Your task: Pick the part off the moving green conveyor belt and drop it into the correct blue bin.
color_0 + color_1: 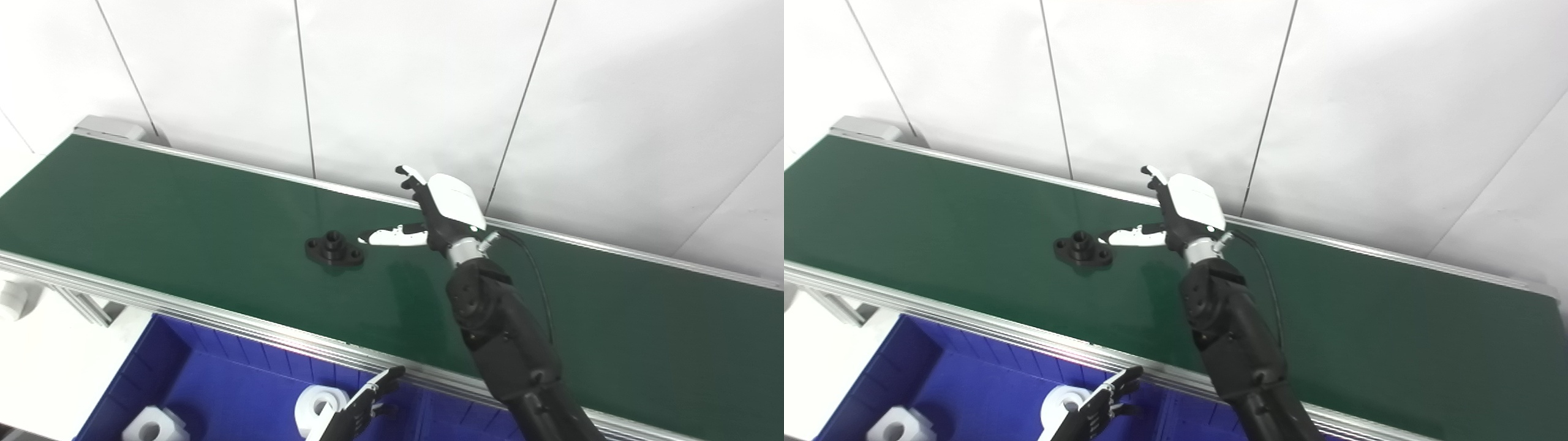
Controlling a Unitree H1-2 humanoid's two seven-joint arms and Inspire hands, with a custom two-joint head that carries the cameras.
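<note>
A black flanged part [334, 248] with a raised hub lies flat on the green conveyor belt [153, 208]. My right hand [432, 211] hovers just right of it, open, thumb tip almost touching the part's right lobe and fingers spread toward the wall. Nothing is held in it. My left hand [361, 407] is low at the picture's bottom, over the blue bin [202, 373], fingers apart and empty.
The blue bin below the belt's near rail holds two white parts [318, 407] [150, 427]. An aluminium rail [184, 303] edges the belt at the front. A white panelled wall [429, 79] stands right behind the belt. A cable [533, 269] trails from the right wrist.
</note>
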